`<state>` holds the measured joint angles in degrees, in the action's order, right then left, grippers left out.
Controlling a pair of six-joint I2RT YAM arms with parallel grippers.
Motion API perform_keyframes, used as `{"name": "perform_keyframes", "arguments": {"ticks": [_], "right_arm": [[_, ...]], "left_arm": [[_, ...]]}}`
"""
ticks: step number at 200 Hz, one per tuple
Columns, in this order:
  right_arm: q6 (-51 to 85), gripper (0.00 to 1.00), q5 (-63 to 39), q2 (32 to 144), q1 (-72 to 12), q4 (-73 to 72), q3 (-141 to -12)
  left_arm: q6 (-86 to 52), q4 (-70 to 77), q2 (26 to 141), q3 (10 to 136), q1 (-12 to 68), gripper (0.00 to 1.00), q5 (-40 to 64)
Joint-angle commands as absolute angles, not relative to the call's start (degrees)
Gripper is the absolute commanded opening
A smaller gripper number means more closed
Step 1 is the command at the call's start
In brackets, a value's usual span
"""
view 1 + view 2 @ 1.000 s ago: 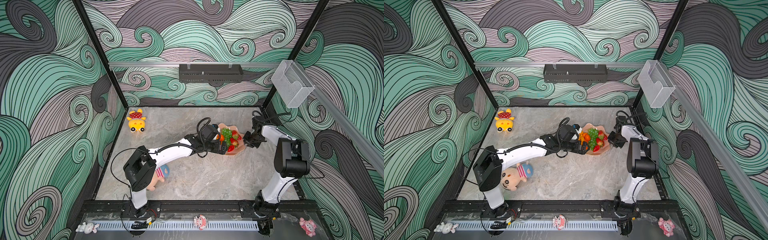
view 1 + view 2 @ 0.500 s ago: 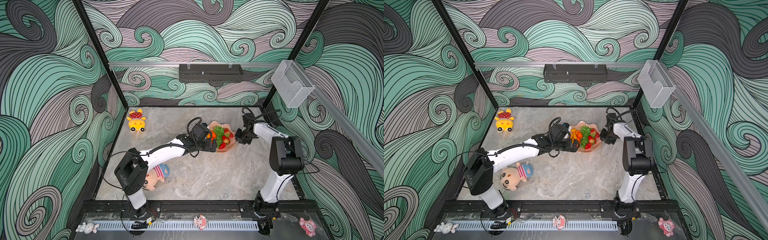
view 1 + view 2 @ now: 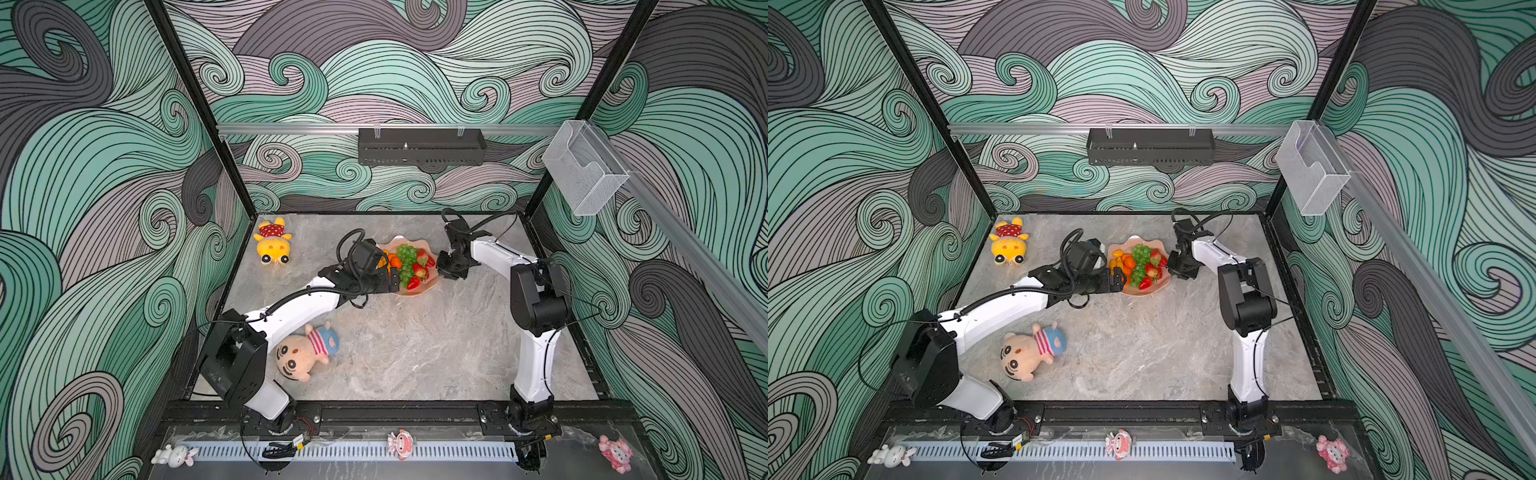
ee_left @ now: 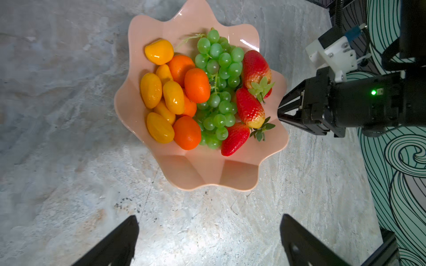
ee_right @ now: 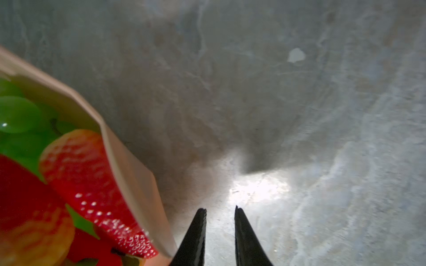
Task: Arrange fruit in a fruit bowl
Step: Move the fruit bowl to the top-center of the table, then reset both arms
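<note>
**Status: loaded, nothing gripped**

Top views: fruit bowl [image 3: 422, 290] is seen toward the back of the marble table [image 3: 415, 353], between the two grippers, in both top views. All the fruit is contained in it. The grape bunch [image 3: 406, 262] is laid in the middle. The strawberries [image 3: 419, 272] are grouped on the right arm's side, and the tangerines [image 3: 394, 262] and kumquats [image 3: 1117, 255] on the left arm's side. The left gripper [image 3: 392, 282] is held at one rim and the right gripper [image 3: 442, 266] at the opposite rim. Two plush dolls [image 3: 305, 353] are lying elsewhere on the table, well apart from the bowl.

Left wrist: the left gripper [image 4: 208, 220] is spread wide with only bare table between its fingers [image 4: 119, 239]. The fruit bowl [image 4: 202, 170] is just ahead of them and is not touched. The right gripper [image 4: 280, 112] is seen tip-on at the rim beside the strawberries [image 4: 250, 108]; contact cannot be told.

Right wrist: the right gripper [image 5: 220, 210] is drawn nearly together, with a narrow gap and nothing clamped in it. The bowl rim [image 5: 129, 165] is just beside one fingertip, outside the jaws. The strawberries [image 5: 87, 175] and grapes [image 5: 18, 115] are blurred.
</note>
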<state>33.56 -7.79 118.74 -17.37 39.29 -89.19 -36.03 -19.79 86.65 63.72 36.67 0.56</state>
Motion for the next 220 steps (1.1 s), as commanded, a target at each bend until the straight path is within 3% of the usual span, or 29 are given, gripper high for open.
{"name": "perform_keyframes", "arguments": {"ticks": [1,37,76,96,154,220], "right_arm": [[34.3,0.24,-8.6,120.1,-19.2,40.9,-92.4],[34.0,0.24,-7.7,119.1,-19.6,41.9,-93.1],[30.7,0.33,-5.1,110.3,-19.7,41.8,-87.9],[29.2,0.39,-3.3,103.3,-19.7,40.5,-82.9],[23.2,0.70,1.9,84.1,-18.6,31.7,-69.2],[22.4,0.82,2.1,73.6,-11.6,15.4,-55.2]], "left_arm": [[-36.3,-21.0,83.9,62.9,34.7,0.99,1.3],[-35.5,-22.9,81.9,62.1,31.7,0.99,1.8],[-32.5,-24.6,75.0,61.2,28.8,0.99,-0.1],[-29.8,-25.4,70.1,60.0,28.0,0.99,-2.6],[-21.1,-23.4,55.4,53.4,24.8,0.99,-13.8],[-10.5,-11.1,46.9,42.7,19.8,0.99,-13.6]]}}
